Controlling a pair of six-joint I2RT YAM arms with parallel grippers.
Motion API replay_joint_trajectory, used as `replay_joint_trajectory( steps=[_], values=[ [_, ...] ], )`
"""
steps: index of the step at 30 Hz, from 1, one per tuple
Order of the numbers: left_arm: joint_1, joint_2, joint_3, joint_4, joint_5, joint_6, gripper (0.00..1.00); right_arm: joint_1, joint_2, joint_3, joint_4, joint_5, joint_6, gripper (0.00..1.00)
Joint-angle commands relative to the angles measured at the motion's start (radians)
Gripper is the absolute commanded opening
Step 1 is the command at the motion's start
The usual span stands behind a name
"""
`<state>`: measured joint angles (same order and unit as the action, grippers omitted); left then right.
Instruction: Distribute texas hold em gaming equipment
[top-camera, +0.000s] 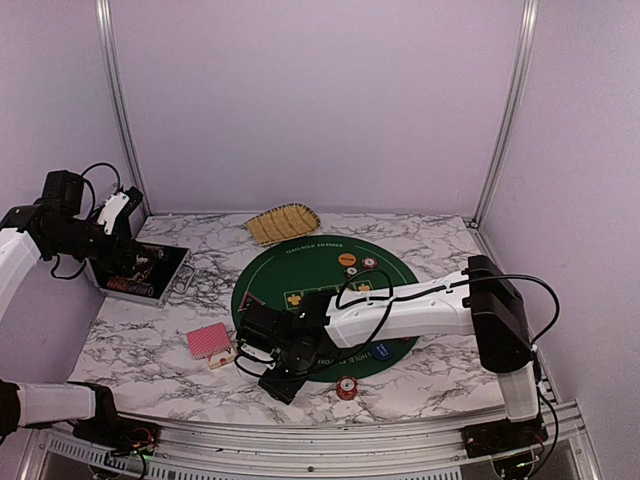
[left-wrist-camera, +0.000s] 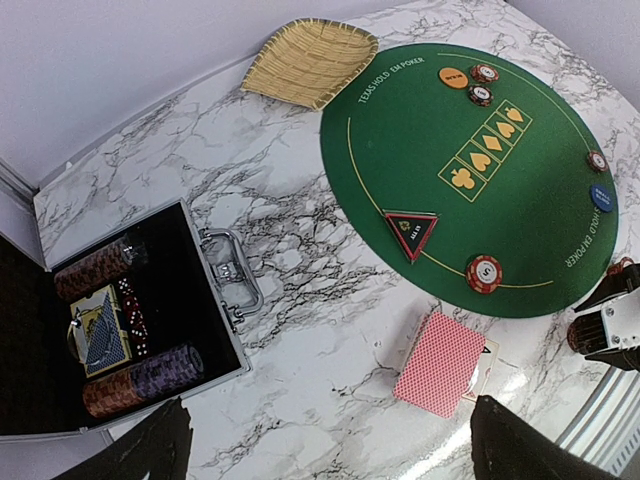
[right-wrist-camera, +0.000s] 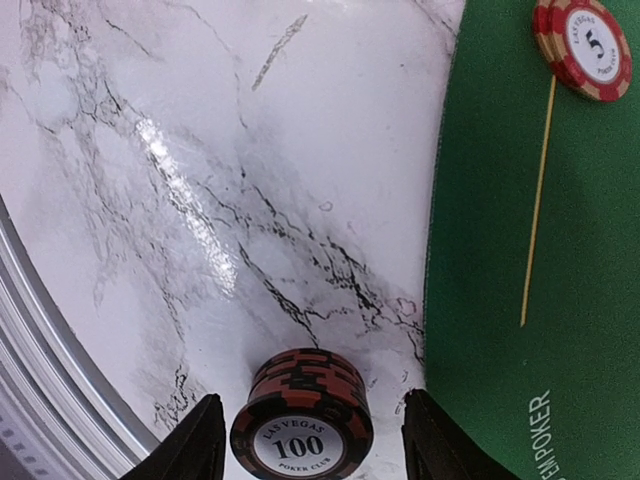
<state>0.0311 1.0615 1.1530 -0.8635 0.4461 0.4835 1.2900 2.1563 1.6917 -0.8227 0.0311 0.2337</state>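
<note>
Poker kit part laid out: at the left edge of the glossy, marble-patterned worktop (top-camera: 150, 335) a silver metal case (left-wrist-camera: 178, 292) lies open, ridged chip rolls (left-wrist-camera: 140, 375) still inside. The left gripper (left-wrist-camera: 330, 425) hangs above it, fingers spread wide and holding nothing. Beside the round green felt mat (left-wrist-camera: 520, 220), red-backed playing cards (left-wrist-camera: 440, 362) lie in a flat pile, apparently set out for a seat. A black triangular button (left-wrist-camera: 410, 232) sits at the mat's rim. Near the worktop's near edge, just off the felt, the right gripper (right-wrist-camera: 312, 400) straddles a dark, red-striped "100" chip stack (right-wrist-camera: 300, 430), fingers parted either side, likely lining up a pinch.
</note>
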Motion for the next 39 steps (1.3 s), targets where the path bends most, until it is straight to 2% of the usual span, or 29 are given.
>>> replay_joint_trajectory(
  steps=[1,7,18,24,31,39],
  values=[
    [0.003,0.002,0.025,-0.029,0.016,0.008,0.99,-0.009,0.011,0.008,0.017,-0.005,-0.005,0.58],
    [0.001,0.000,0.024,-0.029,0.015,0.007,0.99,-0.011,0.013,0.000,0.018,-0.001,-0.007,0.54],
    [0.002,0.000,0.024,-0.029,0.015,0.008,0.99,-0.013,0.010,-0.013,0.022,-0.005,-0.009,0.54],
    [0.002,0.000,0.023,-0.029,0.016,0.007,0.99,-0.014,-0.002,-0.003,0.014,-0.009,-0.008,0.45],
    [0.002,-0.001,0.022,-0.029,0.019,0.007,0.99,-0.009,-0.019,0.021,-0.007,-0.017,-0.008,0.44],
    [0.003,-0.003,0.021,-0.029,0.020,0.006,0.99,0.002,-0.021,0.060,-0.035,-0.020,-0.005,0.35]
  ],
)
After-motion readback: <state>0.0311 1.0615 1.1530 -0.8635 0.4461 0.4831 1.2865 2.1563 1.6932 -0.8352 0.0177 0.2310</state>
